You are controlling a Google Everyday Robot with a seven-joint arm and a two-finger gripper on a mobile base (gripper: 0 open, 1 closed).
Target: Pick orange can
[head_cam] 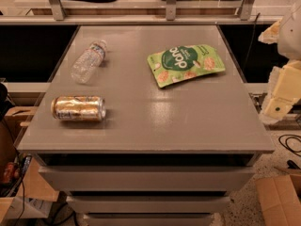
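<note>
The orange can (78, 108) lies on its side near the front left corner of the grey cabinet top (188, 121). Its body is orange-gold with pale markings and its ends are silver. Nothing touches it. My gripper is in view. Its pale, blocky parts show at the right edge, beyond the cabinet's right side and far from the can.
A clear plastic water bottle (88, 61) lies on its side at the back left. A green snack pouch (185, 63) lies flat at the back right. Drawers (146, 178) sit below the top. A cardboard box (280, 199) and cables lie on the floor at the right.
</note>
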